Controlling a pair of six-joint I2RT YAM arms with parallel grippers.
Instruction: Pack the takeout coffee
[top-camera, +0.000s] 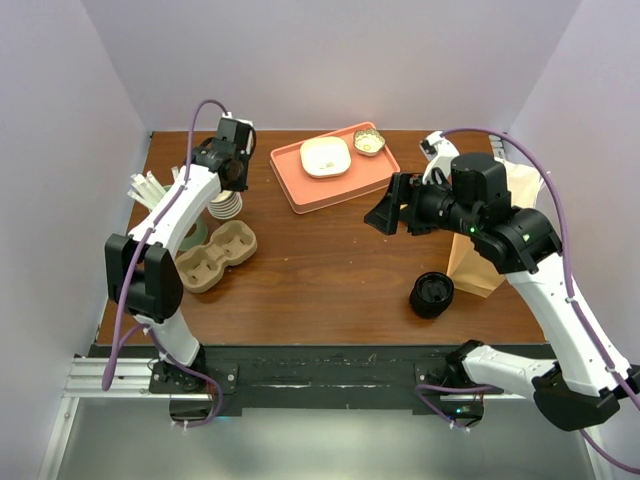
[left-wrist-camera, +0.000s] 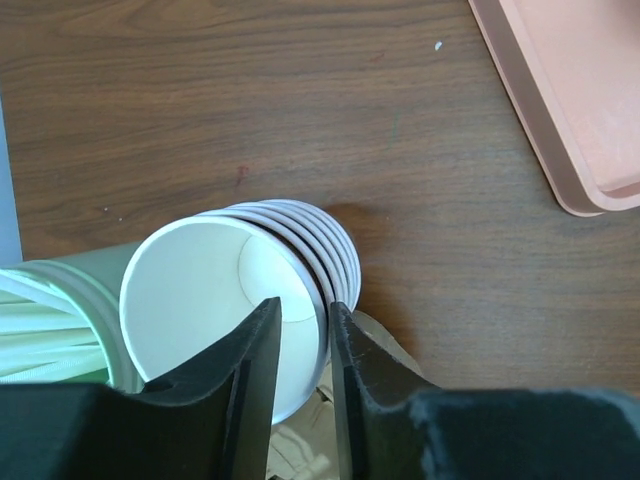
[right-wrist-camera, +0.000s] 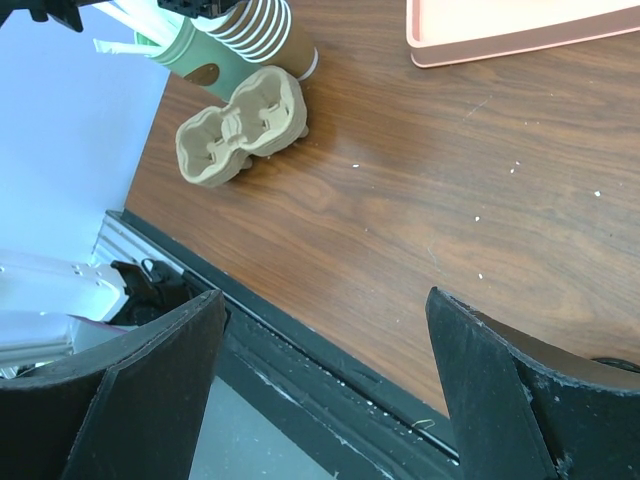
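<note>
The takeout coffee is out of view in every frame. My left gripper (top-camera: 232, 182) hangs over the stack of lidless cream paper cups (top-camera: 226, 205) at the table's back left. In the left wrist view one finger is inside the top cup (left-wrist-camera: 200, 290) and the other outside. The jaws of that gripper (left-wrist-camera: 300, 305) stand a narrow gap apart astride its rim, wider than the cup wall. My right gripper (top-camera: 386, 215) hovers wide open above the table's middle right with nothing between its fingers (right-wrist-camera: 160, 370). The brown paper bag (top-camera: 482, 268) stands behind that arm.
A squat black round piece (top-camera: 431, 294) sits near the front right. A cardboard cup carrier (top-camera: 215, 255) lies front of the cup stack, beside a green holder of straws (top-camera: 193, 233). A pink tray (top-camera: 292, 188) with two small dishes sits at the back centre.
</note>
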